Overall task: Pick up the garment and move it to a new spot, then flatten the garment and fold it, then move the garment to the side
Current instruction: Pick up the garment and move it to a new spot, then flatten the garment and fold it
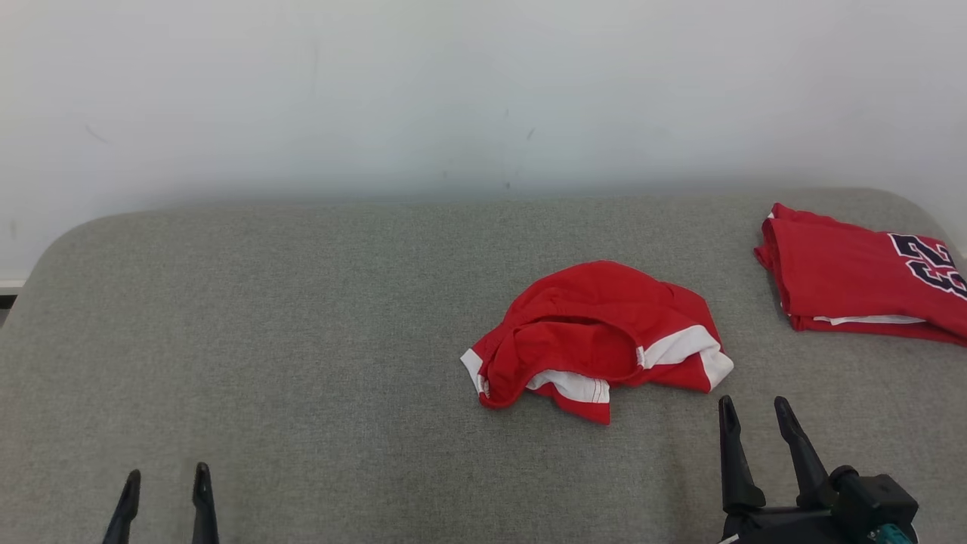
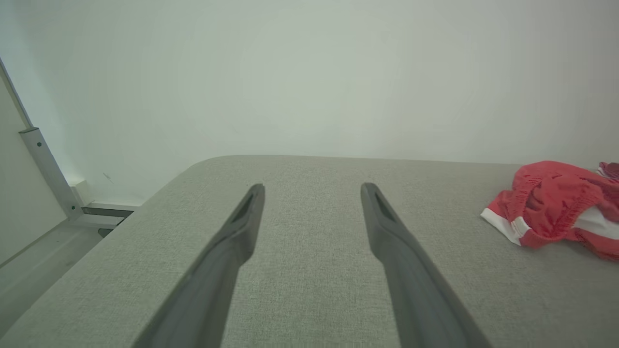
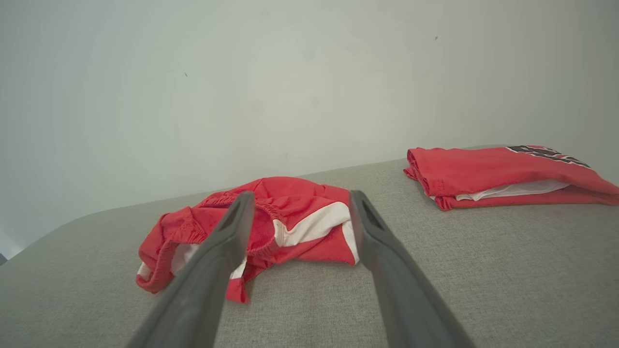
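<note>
Red pieces, two: the garment [image 1: 597,332] crumpled, a folded shirt [image 1: 846,279] cut off; left gripper [image 1: 168,470] and right gripper [image 1: 753,400] spread, empty

Soft even light, faint shadows; wrist views slightly hazy

Folded red shirt [image 1: 846,279], grey cushion [image 1: 302,317]

The garment [image 1: 597,332] lies on the cushion [image 1: 264,317], a folded shirt [image 1: 846,276] apart to its right, the wall [image 1: 453,91] behind
</note>
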Controlling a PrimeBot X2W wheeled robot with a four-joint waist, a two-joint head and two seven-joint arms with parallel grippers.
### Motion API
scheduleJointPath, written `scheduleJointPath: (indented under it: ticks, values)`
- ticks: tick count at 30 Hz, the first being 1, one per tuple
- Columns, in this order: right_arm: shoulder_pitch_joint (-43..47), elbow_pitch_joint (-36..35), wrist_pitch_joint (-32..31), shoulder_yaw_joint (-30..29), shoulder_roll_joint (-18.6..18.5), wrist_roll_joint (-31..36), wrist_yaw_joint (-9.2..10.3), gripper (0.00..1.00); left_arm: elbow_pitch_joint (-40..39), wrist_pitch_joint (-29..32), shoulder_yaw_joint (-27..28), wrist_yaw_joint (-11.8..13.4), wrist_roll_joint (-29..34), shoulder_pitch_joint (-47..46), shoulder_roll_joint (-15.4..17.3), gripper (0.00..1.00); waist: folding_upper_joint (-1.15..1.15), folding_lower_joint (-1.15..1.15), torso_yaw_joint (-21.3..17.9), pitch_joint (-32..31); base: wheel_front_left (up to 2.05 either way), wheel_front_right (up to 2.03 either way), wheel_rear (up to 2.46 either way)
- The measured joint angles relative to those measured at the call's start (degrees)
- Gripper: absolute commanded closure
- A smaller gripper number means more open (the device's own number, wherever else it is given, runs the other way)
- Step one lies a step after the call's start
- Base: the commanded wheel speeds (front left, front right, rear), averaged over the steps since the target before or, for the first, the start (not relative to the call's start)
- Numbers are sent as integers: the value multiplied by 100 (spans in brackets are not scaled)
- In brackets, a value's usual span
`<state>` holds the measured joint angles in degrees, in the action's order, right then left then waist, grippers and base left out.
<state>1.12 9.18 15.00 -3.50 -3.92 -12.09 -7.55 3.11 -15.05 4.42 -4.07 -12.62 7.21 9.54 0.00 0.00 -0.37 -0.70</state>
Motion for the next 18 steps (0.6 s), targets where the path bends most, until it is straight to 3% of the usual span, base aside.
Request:
scheduleJointPath:
  ticks: [18]
  values:
    - [60, 176, 0, 113, 33, -34, 0, 0, 253, 0, 32, -297, 275, -19, -283, 0, 1, 0, -1, 34, 0, 0, 0]
